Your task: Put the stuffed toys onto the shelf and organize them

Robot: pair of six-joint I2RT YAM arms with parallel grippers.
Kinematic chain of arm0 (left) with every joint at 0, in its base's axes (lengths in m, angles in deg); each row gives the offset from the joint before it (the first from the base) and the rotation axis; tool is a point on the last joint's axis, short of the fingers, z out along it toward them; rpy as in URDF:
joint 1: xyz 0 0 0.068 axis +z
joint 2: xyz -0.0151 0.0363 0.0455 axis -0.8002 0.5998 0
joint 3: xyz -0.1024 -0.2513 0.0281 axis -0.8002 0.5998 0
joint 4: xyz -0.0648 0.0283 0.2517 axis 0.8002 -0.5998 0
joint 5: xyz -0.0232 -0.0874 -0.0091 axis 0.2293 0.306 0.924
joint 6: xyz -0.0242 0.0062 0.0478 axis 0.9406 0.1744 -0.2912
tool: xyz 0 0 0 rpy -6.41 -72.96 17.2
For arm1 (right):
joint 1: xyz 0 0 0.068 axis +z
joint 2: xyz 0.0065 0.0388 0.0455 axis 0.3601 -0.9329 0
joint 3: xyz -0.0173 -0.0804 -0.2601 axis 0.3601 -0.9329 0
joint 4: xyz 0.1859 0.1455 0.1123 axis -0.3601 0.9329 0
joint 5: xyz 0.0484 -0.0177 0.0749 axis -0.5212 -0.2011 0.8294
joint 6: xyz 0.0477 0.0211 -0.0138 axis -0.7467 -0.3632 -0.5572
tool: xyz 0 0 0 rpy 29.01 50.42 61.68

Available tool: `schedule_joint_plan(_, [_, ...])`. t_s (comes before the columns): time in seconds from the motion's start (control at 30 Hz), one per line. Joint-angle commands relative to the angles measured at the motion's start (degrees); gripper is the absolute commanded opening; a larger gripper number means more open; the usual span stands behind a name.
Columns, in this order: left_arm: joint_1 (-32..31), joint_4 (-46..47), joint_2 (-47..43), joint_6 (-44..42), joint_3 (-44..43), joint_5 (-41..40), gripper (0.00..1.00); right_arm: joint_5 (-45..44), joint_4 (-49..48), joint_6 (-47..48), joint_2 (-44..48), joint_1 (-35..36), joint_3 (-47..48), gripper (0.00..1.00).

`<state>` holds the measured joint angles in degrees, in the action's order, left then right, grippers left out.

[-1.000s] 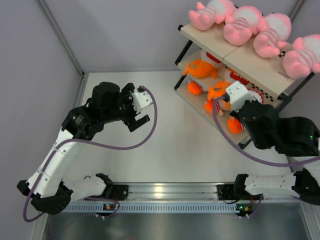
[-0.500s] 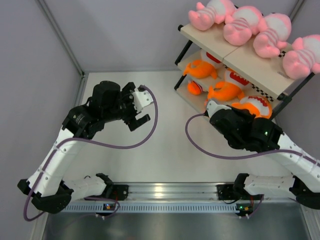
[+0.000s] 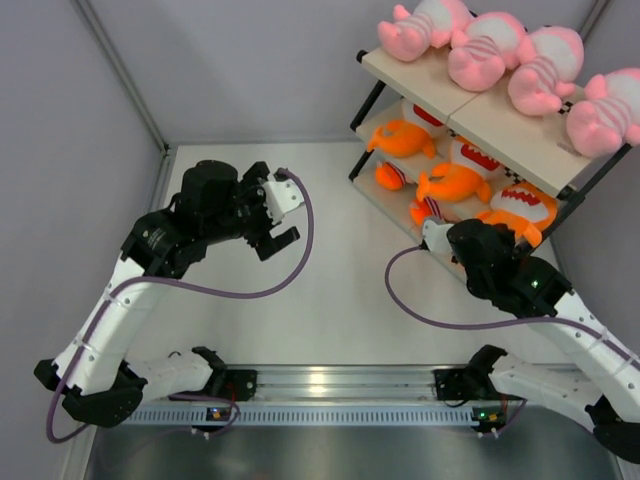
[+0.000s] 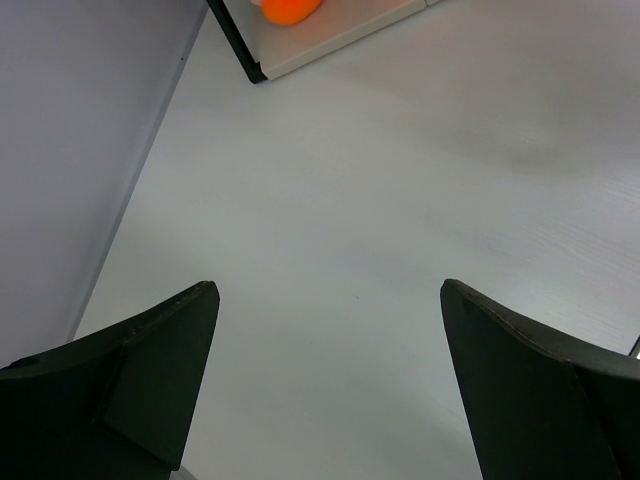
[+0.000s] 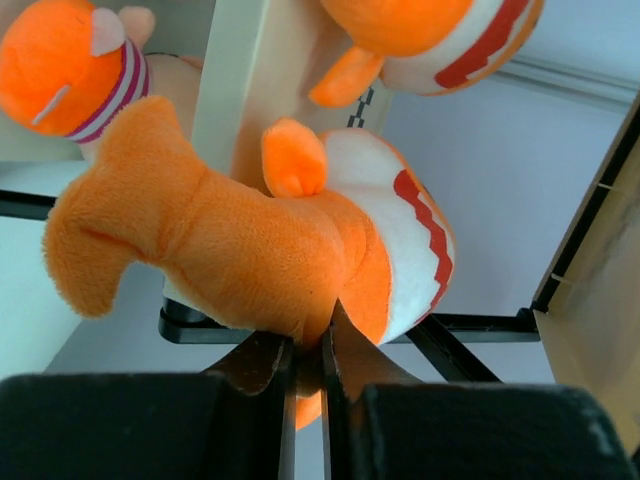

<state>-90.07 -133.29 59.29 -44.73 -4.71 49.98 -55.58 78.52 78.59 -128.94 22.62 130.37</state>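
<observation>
Right now your right gripper (image 5: 308,372) has its jaws drawn almost together, pinching a fold on the underside of an orange plush (image 5: 250,250). The toy's tail points left and its white, red-lined mouth faces right. It sits at the front of the shelf (image 3: 500,128), level with a lower board. From the wrist view I can't quite tell whether it rests on that board or only hangs at its edge. Other orange creatures (image 3: 400,138) lie on the boards beneath the shelf's top tier. Four pink plush figures (image 3: 487,50) lie in a row along that top tier. Your left gripper (image 4: 330,380) has its jaws spread wide and holds nothing. It hovers over the table (image 3: 340,290), well apart from the shelf, on its left side.
</observation>
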Motion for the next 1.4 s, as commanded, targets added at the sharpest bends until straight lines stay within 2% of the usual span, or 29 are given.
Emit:
schedule_joint_plan(0.0, [-0.1,1.7,-1.0,-0.6,-2.1,0.7,0.98,5.6,-7.7,9.6,2.4,-4.6,-2.6,0.1])
schedule_joint_plan(0.13, [-0.1,1.7,-1.6,-0.4,-1.7,0.8,0.98,8.7,-10.4,13.5,3.9,-8.8,-4.6,0.15])
schedule_joint_plan(0.33, [-0.1,1.7,-1.9,-0.4,-1.4,0.9,0.98,10.6,-13.6,15.8,3.2,-12.7,-4.8,0.32])
schedule_joint_plan(0.37, [-0.2,1.7,-1.9,-0.4,-1.3,0.8,0.98,11.5,-13.6,15.8,2.7,-14.0,-4.3,0.36])
schedule_joint_plan(0.47, [-0.1,1.7,-2.3,-0.6,-1.0,0.6,0.98,12.7,-11.5,14.0,1.4,-15.9,-2.6,0.65])
schedule_joint_plan(0.57, [-0.1,1.7,-2.6,-0.7,-0.9,0.2,0.98,12.3,-9.0,12.1,1.1,-15.9,-0.7,0.72])
schedule_joint_plan(0.73, [-0.1,1.7,-2.8,-1.2,-0.8,0.0,0.98,9.2,-3.5,6.5,0.4,-12.7,2.8,0.78])
schedule_joint_plan(0.83, [-0.1,1.7,-2.7,-1.4,-0.6,0.0,0.98,6.7,-2.5,3.8,0.8,-10.6,4.2,0.87])
schedule_joint_plan(0.87, [-0.1,1.7,-2.7,-1.4,-0.6,-0.1,0.98,6.7,-1.3,3.1,0.8,-10.1,4.7,0.98])
schedule_joint_plan(1.13, [-0.1,1.4,-2.7,-1.9,-0.4,-2.0,0.98,13.2,5.6,-5.4,0.3,-4.4,13.3,0.99])
schedule_joint_plan(1.23, [-0.1,-1.1,-3.0,-3.0,-0.1,-1.2,0.98,24.1,10.4,-10.6,-1.3,-2.7,18.9,0.99])
schedule_joint_plan(1.27, [-0.2,-1.1,-3.2,-3.0,0.3,-1.8,0.98,31.7,10.5,-11.9,-1.7,-1.8,20.2,0.99])
schedule_joint_plan(1.33, [0.0,-1.0,-4.2,-2.2,2.7,-3.9,0.98,39.2,9.7,-15.9,-2.5,-1.2,22.7,0.99])
schedule_joint_plan(1.37, [0.0,-1.0,-4.5,-1.9,3.7,-4.5,0.98,46.1,7.8,-17.0,-2.8,-1.0,23.0,0.99])
